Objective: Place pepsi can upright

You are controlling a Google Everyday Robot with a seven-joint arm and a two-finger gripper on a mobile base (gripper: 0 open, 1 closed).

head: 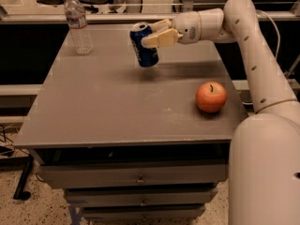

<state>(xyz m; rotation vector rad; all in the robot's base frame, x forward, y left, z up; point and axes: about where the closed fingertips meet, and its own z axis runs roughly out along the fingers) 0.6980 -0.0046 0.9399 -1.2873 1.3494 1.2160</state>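
Note:
The blue pepsi can (144, 47) is held above the far middle of the grey table (108, 107), nearly upright and tilted slightly, its silver top pointing up and to the left. My gripper (157, 34) is shut on the can's upper part from the right, its cream fingers (161, 39) wrapped around it. The can's bottom hangs a little above the tabletop, with its shadow just below. The white arm (243, 27) reaches in from the right.
A clear plastic water bottle (77, 23) stands upright at the table's far left corner. A red apple (211, 97) lies on the right side near the edge. Drawers (140, 177) sit under the tabletop. The robot's white body (267, 168) fills the lower right.

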